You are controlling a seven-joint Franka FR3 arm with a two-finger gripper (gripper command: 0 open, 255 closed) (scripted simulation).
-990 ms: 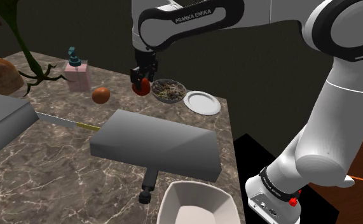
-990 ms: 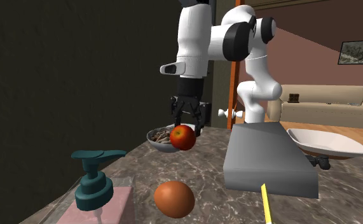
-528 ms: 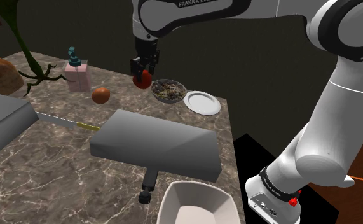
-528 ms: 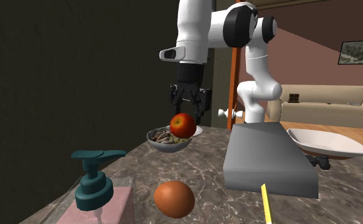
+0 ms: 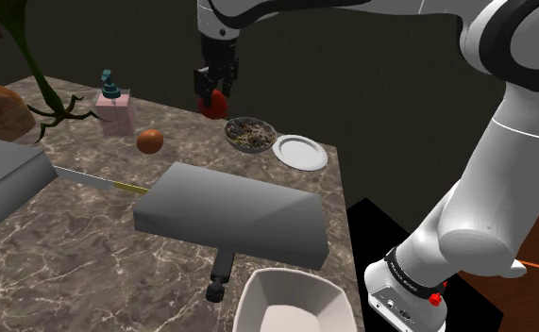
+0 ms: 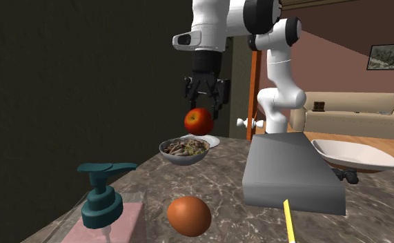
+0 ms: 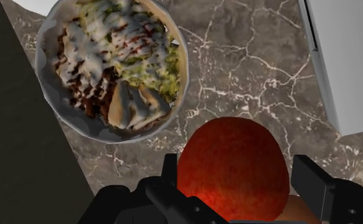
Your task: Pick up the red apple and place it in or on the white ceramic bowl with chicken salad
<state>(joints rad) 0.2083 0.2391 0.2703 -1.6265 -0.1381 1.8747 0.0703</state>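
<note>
Gripping the red apple [image 6: 199, 121] tight, the black gripper [image 5: 212, 92] hangs at upper middle of the shoulder view — 2 fingers pinching the fruit from either side, nothing loose.

And the bowl [image 6: 181, 159], where's that?

Down on the marble counter [image 5: 88, 245], centre frame in the second exterior view — the bowl of salad sits below the apple, well clear of it. Off the wrist camera, the apple shows just beside the bowl's rim, over bare marble.
</note>
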